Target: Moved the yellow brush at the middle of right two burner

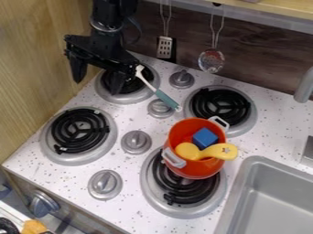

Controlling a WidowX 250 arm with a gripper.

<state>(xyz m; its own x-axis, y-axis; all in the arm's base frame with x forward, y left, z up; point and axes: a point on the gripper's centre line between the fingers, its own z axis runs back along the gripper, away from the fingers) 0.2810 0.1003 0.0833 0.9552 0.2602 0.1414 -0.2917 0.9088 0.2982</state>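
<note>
Camera view: from here the gripper (98, 77) looks released, teal-handled brush (164, 97) beside it, yellow utensil (222, 151) well apart in the red-orange pot (194, 170).

Arm (114, 9): black, blocky — above the gripper (96, 87) | Collar (105, 27): rounded, edged by a thin greyish band, just above the gripper | Cable (138, 33): dark, curved, beside the collar | Gripper: black, broad notched crossbar (92, 51) | Fingers (78, 68): two, black — tapering
</note>
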